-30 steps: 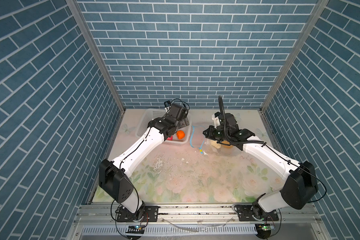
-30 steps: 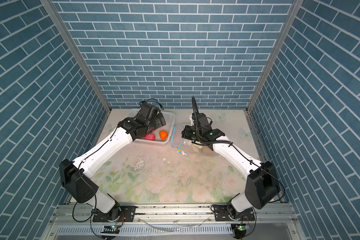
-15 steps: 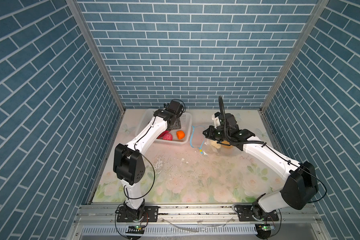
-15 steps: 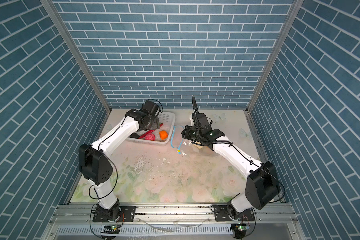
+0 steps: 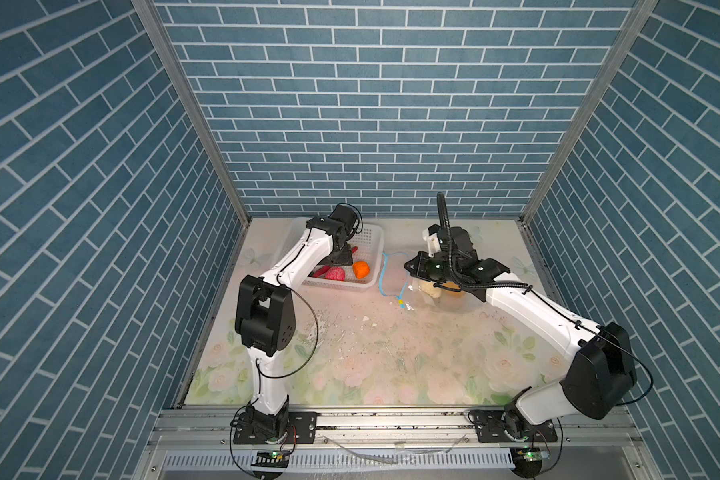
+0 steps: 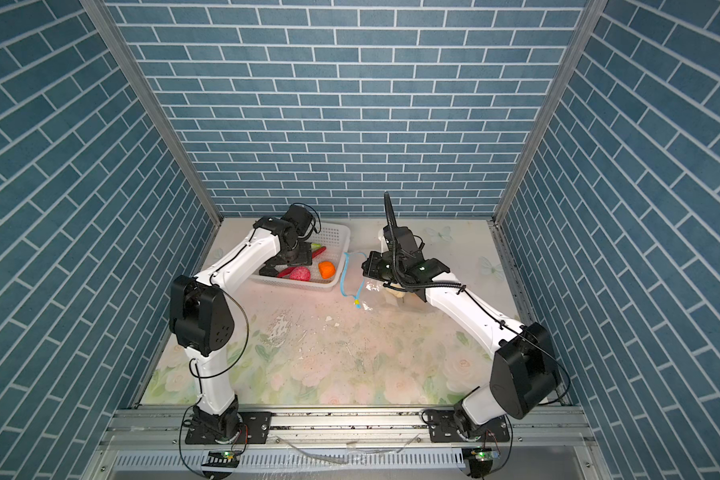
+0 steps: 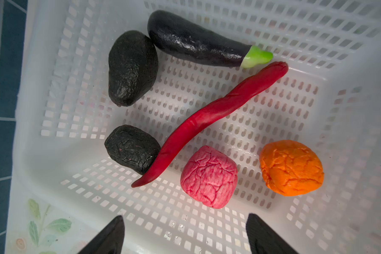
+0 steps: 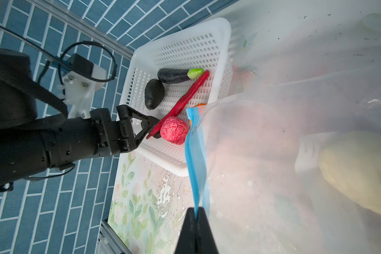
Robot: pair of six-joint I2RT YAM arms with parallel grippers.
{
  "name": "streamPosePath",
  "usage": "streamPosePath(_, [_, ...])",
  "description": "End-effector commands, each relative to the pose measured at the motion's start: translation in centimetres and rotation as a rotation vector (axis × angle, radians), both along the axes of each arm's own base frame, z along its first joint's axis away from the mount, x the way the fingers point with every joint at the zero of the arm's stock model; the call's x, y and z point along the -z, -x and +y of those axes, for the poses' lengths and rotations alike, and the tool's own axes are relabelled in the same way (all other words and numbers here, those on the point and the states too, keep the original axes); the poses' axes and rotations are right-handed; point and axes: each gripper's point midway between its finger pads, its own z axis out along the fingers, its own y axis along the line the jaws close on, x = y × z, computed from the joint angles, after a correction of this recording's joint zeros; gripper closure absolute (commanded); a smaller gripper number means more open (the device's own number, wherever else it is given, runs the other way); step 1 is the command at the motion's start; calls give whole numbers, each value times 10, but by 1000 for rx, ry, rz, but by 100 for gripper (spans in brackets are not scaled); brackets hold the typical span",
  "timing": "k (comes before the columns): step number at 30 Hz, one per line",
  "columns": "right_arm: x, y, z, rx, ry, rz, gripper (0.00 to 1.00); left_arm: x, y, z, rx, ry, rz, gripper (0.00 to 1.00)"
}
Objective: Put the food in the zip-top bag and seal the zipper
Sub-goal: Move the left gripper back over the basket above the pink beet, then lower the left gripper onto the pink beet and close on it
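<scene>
Clear zip-top bag (image 8: 273,154) rests on the bench (image 8: 136,198) beside the basket (image 7: 42,154), zipper (image 8: 194,154) pinched in the clenched right tool (image 8: 195,211); left tool (image 7: 185,220) hangs released over basketed food (image 7: 207,116), so next move likely: descend, grasp the pink lump (image 7: 209,177).

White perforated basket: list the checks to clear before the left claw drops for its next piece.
1. Left claw open, empty, above white perforated basket: ok.
2. Pink wrinkled lump unobstructed: ok.
3. Thin red chili clear of small black lump: not ok, touching.
4. Right claw shut on light blue zipper strip: ok.
5. Clear zip-top bag mouth wide enough: cannot tell.
</scene>
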Motion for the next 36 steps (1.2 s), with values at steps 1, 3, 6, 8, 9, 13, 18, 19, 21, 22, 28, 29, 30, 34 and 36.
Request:
streamPosePath(1, [5,0,1,5,-19,15,100,8,2,-3,19,15,61,12])
streamPosePath(3, [6,0,1,2,-16,14,100,16,2,-2,16,23,90,12])
streamPosePath(6, [9,2,0,-4,-11,21,100,26,3,-2,15,62,127,12])
streamPosePath(8, [12,3,0,-10,0,26,100,34,6,-2,22,83,150,12])
streamPosePath(9, [14,4,-1,-12,5,28,100,36,6,-2,22,98,154,12])
streamPosePath(13, [23,7,-1,-21,24,46,100,47,8,-12,49,178,185,12])
streamPosePath(18, [33,8,-8,-15,69,61,100,57,11,-24,85,233,227,11])
streamPosePath(19, [34,9,-9,-13,72,63,100,59,13,-23,83,230,238,11])
streamPosePath(21, [39,9,-10,-8,85,70,100,62,15,-19,77,209,254,10])
streamPosePath(22, [41,9,-11,-6,90,70,100,64,17,-16,74,193,261,10])
streamPosePath(28, [46,4,-8,-10,99,72,100,68,11,-5,51,152,262,9])
streamPosePath(29, [45,5,-7,-17,96,72,100,67,9,-5,49,146,255,9])
streamPosePath(30, [47,6,-7,-22,100,73,100,68,8,-4,43,140,253,9])
streamPosePath(34, [54,8,-6,-36,100,76,100,75,6,0,23,122,250,9])
streamPosePath(36, [57,8,-5,-44,97,78,100,77,7,1,18,114,258,9])
